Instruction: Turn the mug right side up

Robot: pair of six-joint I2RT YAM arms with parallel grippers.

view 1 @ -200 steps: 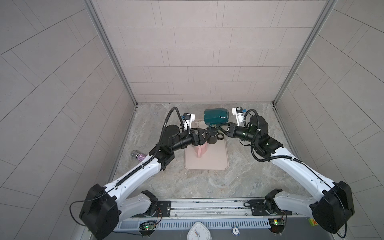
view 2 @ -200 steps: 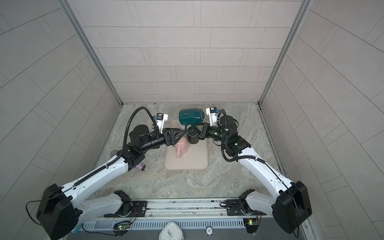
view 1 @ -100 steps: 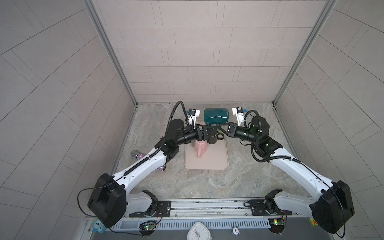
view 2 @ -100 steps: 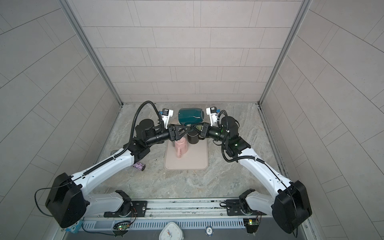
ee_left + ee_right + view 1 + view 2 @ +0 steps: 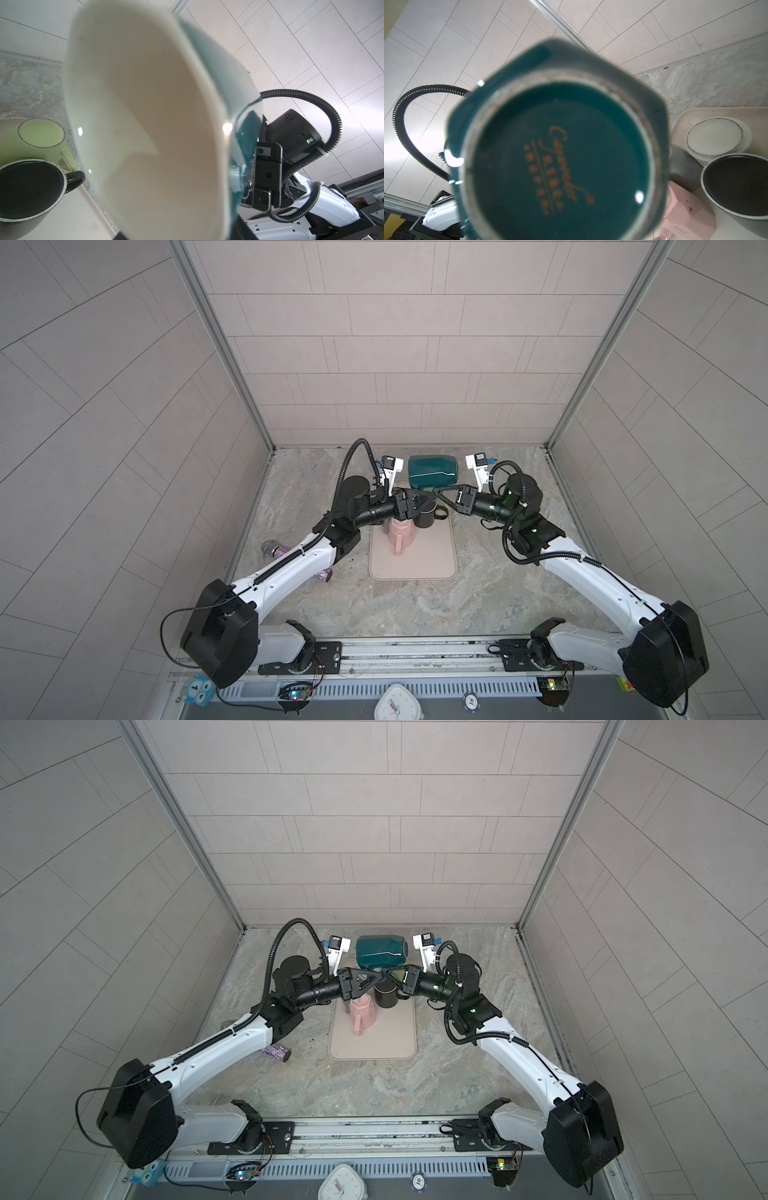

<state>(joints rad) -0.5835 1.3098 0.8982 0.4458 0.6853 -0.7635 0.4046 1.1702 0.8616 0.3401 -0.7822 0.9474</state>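
Over the far left part of the beige mat (image 5: 432,560), the left hand (image 5: 424,502) reaches in at the mouth end of the teal mug (image 5: 432,473). I cannot tell whether its fingers stand wide or already press on the mug, because the pale inside of the mug fills the left wrist view.

On the mat below stand a pink mug (image 5: 401,533) and, just to its right, a black mug (image 5: 424,517) with its mouth up.

The teal mug hangs in the air above the far edge of the mat, on its side, mouth to the left and base to the right. Over the far right part of the mat, the right hand (image 5: 441,494) is closed narrow and, I judge, holds the teal mug from the side.

The turn seems half done. Next the mouth must come fully upward, and the mug needs a free place on the near part of the mat.
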